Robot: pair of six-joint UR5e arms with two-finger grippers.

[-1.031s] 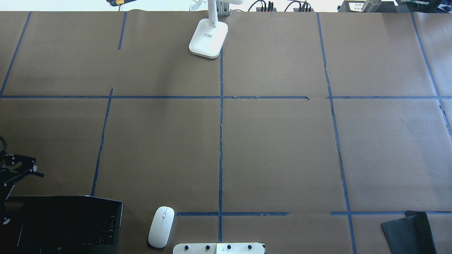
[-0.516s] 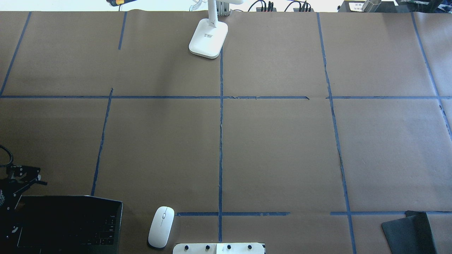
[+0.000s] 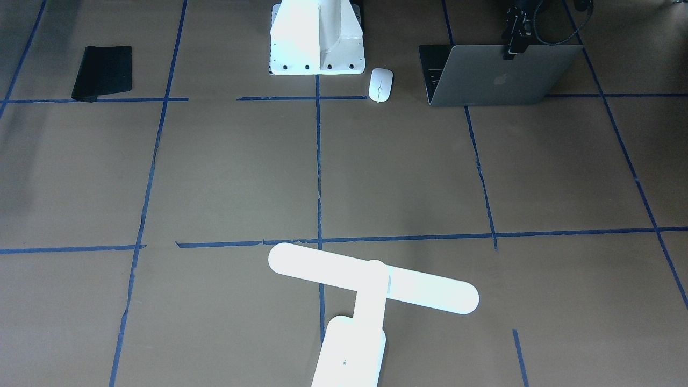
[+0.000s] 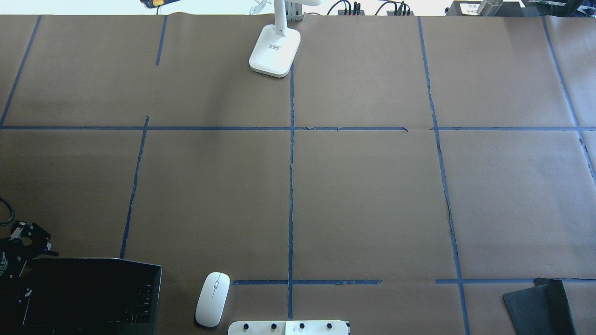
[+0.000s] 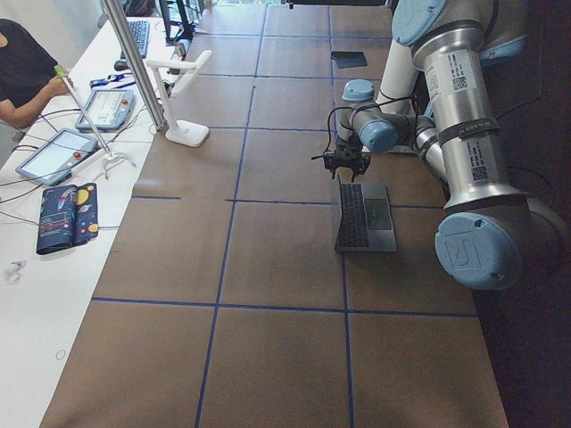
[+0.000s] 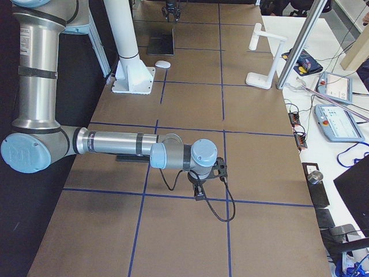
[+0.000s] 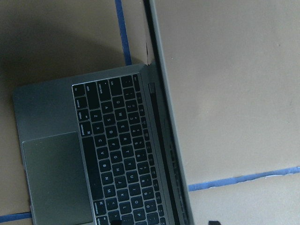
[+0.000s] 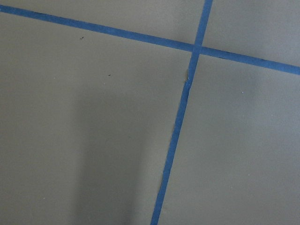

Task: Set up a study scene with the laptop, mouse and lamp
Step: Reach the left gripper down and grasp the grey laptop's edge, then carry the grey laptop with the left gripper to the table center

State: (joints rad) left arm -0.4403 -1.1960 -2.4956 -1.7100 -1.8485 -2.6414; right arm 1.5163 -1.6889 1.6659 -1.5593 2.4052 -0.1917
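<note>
The laptop (image 3: 500, 79) stands open on the robot's edge of the tabletop (image 4: 372, 200), off to the robot's left. Its lid is up and its keys face the robot. The left pincer (image 3: 510, 48) hangs right at the top edge of that lid. In the left wrist view a dark tip shows on either side of the thin lid edge, so the pincer looks spread apart and astride the lid, not clamped on it.

The mouse (image 4: 212, 299) lies just beside the white pedestal (image 3: 317, 37), near the laptop but not touching it. The lamp (image 3: 371, 279) stands upright on the far side of the tabletop, about the middle, well apart from both. A black mat (image 3: 103, 71) lies flat on the robot's right.

The right pincer (image 6: 199, 191) is held low over bare brown paper and blue tape lines, with nothing near it. Only the side view shows it, and it is spread wide open.

To my eye the job is at an early stage. The laptop is open, which may count as one piece done, though its place at the edge may not be final. The mouse and lamp look untouched and scattered. Bringing all three together into one study corner is left to do.
</note>
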